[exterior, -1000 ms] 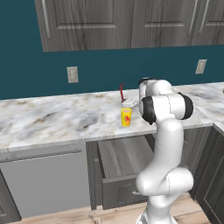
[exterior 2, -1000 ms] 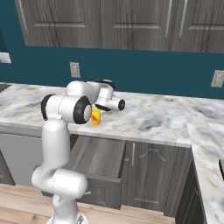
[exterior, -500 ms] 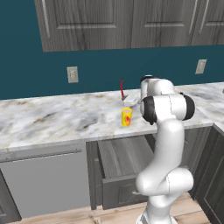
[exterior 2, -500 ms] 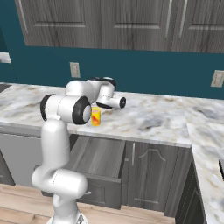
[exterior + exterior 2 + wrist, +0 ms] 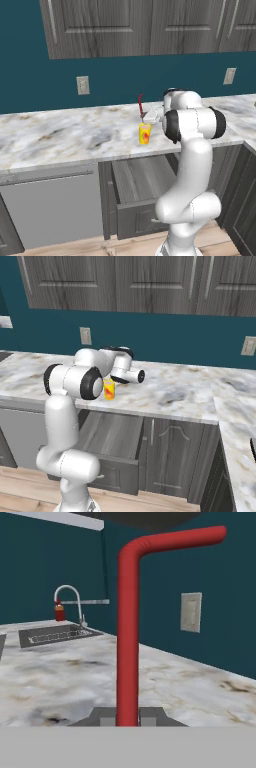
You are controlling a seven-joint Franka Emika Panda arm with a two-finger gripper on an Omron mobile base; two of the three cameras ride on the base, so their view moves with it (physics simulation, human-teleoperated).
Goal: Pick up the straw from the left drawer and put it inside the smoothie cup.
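while pincer (image 5: 127,716) pinches straw (image 5: 128,637) upright | smoothie cup (image 5: 144,133) beneath it | left drawer (image 5: 145,186) open

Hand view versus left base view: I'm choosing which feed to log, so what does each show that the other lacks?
The hand view alone shows the sink with its curved faucet farther along the counter, and the gripper shut on the straw, which stands upright. The left base view alone shows the smoothie cup on the counter, the open left drawer below it, and the upper cabinets. Both show the red straw, the marble counter, the teal wall and a wall outlet.
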